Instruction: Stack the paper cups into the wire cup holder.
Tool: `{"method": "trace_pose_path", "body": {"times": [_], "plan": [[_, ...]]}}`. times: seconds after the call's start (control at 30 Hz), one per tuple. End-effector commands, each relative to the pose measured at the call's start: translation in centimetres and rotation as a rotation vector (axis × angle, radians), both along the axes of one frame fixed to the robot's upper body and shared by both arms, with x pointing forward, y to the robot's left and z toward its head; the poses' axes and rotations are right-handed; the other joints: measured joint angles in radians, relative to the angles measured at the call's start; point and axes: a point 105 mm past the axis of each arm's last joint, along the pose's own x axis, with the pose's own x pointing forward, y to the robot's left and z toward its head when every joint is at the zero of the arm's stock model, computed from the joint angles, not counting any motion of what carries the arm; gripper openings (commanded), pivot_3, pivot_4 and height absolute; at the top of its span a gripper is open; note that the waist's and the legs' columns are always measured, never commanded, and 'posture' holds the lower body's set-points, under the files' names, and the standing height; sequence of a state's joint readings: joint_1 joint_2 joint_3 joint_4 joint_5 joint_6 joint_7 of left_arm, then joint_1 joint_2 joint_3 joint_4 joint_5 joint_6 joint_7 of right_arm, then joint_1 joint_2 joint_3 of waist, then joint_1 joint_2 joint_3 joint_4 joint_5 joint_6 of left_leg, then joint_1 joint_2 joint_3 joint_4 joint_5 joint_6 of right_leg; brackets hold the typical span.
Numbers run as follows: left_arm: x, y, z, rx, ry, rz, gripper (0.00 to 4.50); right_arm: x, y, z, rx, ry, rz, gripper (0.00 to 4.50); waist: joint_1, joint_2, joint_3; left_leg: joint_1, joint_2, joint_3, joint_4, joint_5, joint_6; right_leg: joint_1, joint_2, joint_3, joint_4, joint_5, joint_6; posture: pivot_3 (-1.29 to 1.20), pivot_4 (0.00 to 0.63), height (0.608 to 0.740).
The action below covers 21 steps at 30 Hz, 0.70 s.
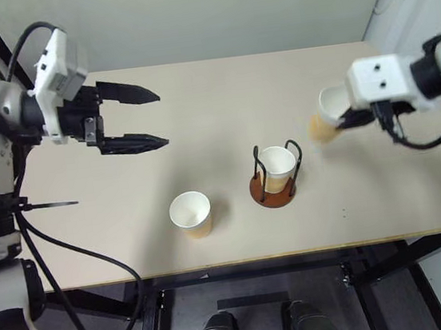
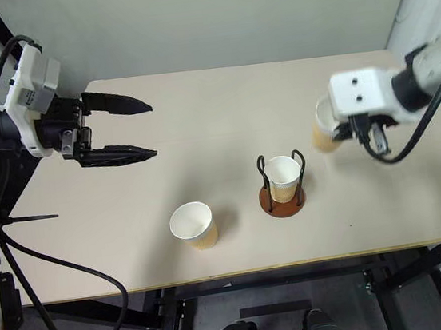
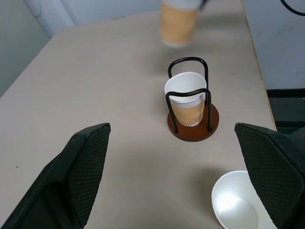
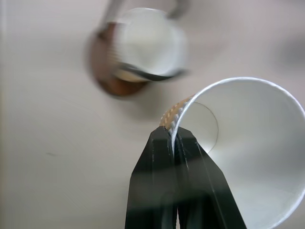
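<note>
**Right tool pinching a cup in the air**

Your right tool (image 4: 175, 138) has its fingers pressed together on the rim wall of one paper cup (image 1: 326, 118), held tilted above the surface (image 1: 199, 119), off to the right of the wire cup holder (image 1: 277, 176). In the head views the tool's fingers are mostly hidden behind the wrist housing.

Your left tool (image 1: 150, 119) hangs w/ fingers spread wide, holding nothing, well apart from the cups.

Count: 3 cups, 1 holder. One cup sits upright inside the holder (image 3: 189, 104); one stands loose near the front edge (image 1: 191, 214), cut off at the frame edge in the left wrist view.
</note>
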<state>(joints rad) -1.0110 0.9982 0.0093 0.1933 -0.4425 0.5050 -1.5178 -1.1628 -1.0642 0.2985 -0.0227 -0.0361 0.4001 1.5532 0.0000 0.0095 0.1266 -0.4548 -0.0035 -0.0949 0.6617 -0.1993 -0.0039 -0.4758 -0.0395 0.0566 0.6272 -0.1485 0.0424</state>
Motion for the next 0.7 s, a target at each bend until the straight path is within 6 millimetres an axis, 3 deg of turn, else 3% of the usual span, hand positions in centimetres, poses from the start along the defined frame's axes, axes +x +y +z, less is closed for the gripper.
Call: {"method": "trace_pose_path", "body": {"times": [0.03,0.3,0.7], "plan": [[-0.7,0.3,1.1,-0.01,-0.049,0.0,4.5,0.1,1.3,1.9,-0.011,-0.079,0.059,0.03,-0.001,0.0,0.0,0.0,0.0,0.0,-0.001,0.0,0.0,0.0,0.0,0.0,0.0,0.0,0.0,0.0,0.15,0.74],[-1.0,0.4,1.1,-0.002,-0.05,0.0,4.5,-0.9,5.2,0.9,-0.033,-0.028,0.233,0.03,-0.003,0.0,0.0,-0.001,0.0,0.0,-0.002,0.0,0.0,-0.002,0.0,0.0,0.0,-0.001,-0.002,0.0,0.15,0.74],[-1.2,0.5,1.1,-0.002,-0.05,0.013,4.5,-1.6,6.8,-1.5,-0.071,0.054,0.324,0.03,-0.003,0.0,0.0,-0.001,0.0,0.0,-0.001,0.0,0.0,-0.002,0.0,-0.001,0.001,-0.001,-0.003,0.0,0.15,0.74]]}}
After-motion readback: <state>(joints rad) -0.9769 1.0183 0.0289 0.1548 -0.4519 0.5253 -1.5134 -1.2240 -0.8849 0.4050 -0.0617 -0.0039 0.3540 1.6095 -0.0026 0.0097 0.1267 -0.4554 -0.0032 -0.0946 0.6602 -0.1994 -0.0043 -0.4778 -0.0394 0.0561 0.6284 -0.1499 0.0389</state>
